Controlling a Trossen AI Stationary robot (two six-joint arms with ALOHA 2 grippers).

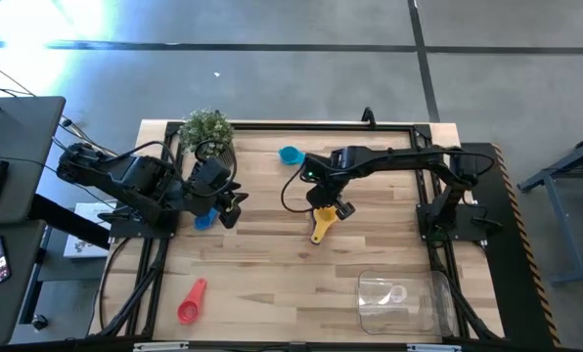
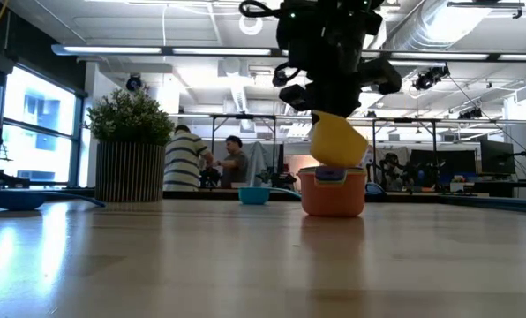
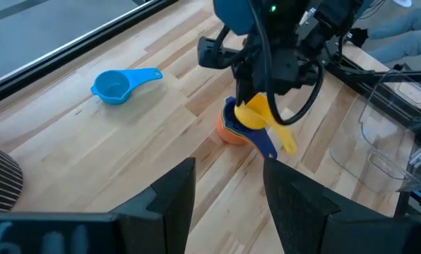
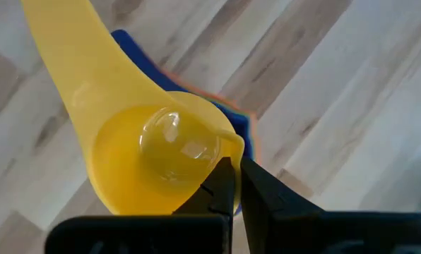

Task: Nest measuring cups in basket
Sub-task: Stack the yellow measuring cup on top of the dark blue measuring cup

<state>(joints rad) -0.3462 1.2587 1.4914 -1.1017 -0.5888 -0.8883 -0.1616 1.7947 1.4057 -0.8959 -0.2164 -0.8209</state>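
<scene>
Your right jaws (image 4: 230,185) pinch the yellow cup (image 4: 150,152) by its rim, just above the nested stack (image 2: 332,189) on the desk (image 1: 272,264). Your left jaws (image 3: 228,190) stand open, well apart.

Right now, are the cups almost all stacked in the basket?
Not yet. Some cups are nested in an orange stack mid-table. The right gripper holds the yellow cup over it. The light blue cup, pink cup and basket wait; left gripper idle.
</scene>
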